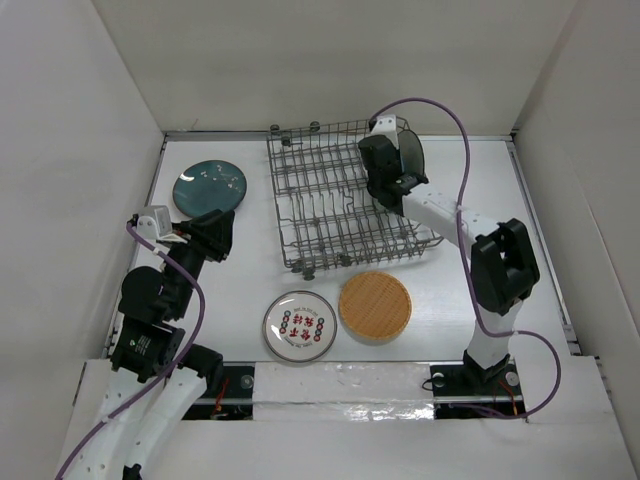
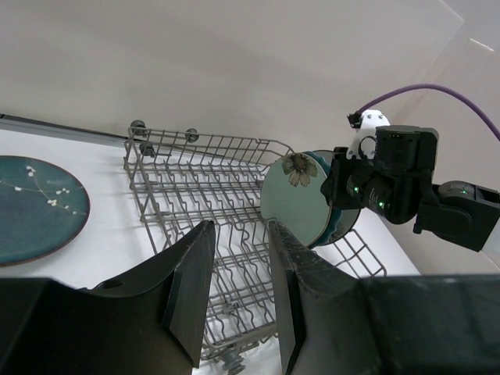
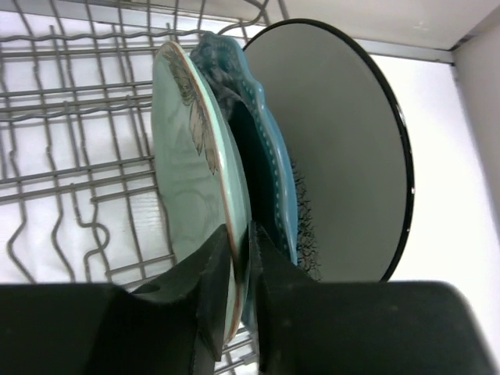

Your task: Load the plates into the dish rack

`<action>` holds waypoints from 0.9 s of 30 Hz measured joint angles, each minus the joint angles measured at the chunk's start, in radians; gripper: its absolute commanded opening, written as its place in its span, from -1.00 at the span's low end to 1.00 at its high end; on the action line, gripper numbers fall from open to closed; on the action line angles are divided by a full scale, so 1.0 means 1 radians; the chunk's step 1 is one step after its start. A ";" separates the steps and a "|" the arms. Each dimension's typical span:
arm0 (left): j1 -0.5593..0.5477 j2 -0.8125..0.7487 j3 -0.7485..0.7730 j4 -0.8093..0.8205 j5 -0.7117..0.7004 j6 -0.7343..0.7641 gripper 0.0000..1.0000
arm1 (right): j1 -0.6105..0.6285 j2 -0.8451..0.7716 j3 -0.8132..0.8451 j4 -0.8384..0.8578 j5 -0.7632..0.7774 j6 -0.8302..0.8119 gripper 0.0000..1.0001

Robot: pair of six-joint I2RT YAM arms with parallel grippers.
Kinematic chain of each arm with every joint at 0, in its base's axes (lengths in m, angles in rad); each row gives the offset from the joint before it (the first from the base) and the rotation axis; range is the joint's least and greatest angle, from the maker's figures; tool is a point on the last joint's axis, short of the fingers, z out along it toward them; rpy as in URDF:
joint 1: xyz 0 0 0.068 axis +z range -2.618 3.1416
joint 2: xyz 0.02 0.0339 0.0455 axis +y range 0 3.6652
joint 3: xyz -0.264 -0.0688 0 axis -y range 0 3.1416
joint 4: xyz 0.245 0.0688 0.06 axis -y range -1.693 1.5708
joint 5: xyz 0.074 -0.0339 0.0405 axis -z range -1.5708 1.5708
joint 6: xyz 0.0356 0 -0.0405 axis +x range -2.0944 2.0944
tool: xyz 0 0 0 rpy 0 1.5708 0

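Filling the grey wire dish rack [image 1: 320,200]
The left pincer [image 2: 239,234] is open and empty near the flat dark teal speckled round plate [image 1: 209,187]; at the rack's right end, the right pincer [image 3: 241,242] pinches the standing pale green round plate [image 3: 195,180].

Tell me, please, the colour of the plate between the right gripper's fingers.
That plate is pale green, flowered; right wrist view.

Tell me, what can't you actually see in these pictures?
- Top view: the right gripper covers most of the plates standing in the dish rack.
- Right wrist view: the fingers hide which tines the pale green plate sits between, and whether they pinch its rim.
- Left wrist view: the dark teal plate is cut off by the left edge.
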 measured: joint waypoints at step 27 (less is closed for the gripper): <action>0.000 0.000 0.000 0.000 -0.009 0.007 -0.69 | 0.203 -0.724 -0.626 0.217 -0.143 0.227 -1.00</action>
